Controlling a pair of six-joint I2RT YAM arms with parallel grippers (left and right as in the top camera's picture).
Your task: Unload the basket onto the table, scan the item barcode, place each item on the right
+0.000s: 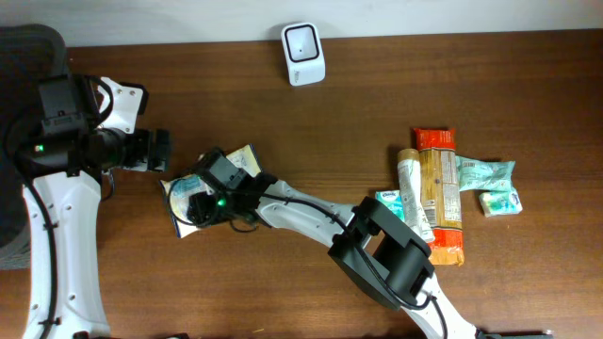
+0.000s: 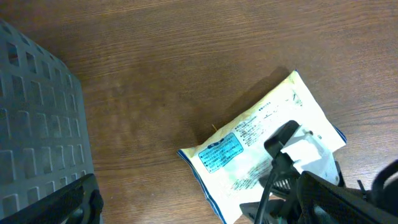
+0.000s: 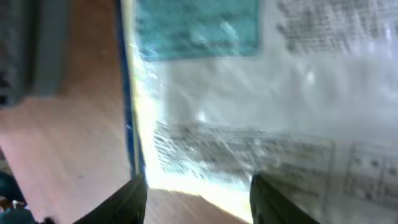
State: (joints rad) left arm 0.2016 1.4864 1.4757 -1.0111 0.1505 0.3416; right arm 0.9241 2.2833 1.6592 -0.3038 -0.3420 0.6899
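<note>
Printed packet (image 2: 249, 144) on wooden table (image 2: 186, 62)

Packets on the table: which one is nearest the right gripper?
The pale yellow pouch with a blue label, alone left of centre, under the right gripper. The orange packet and teal packets lie clustered at the far right.

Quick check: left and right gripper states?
Left gripper: open, empty.
Right gripper: open, jaws apart over the white packet; no grip visible.

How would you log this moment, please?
right gripper: astride white packet, grip unconfirmed | left gripper: open | barcode scanner: not reached
</note>
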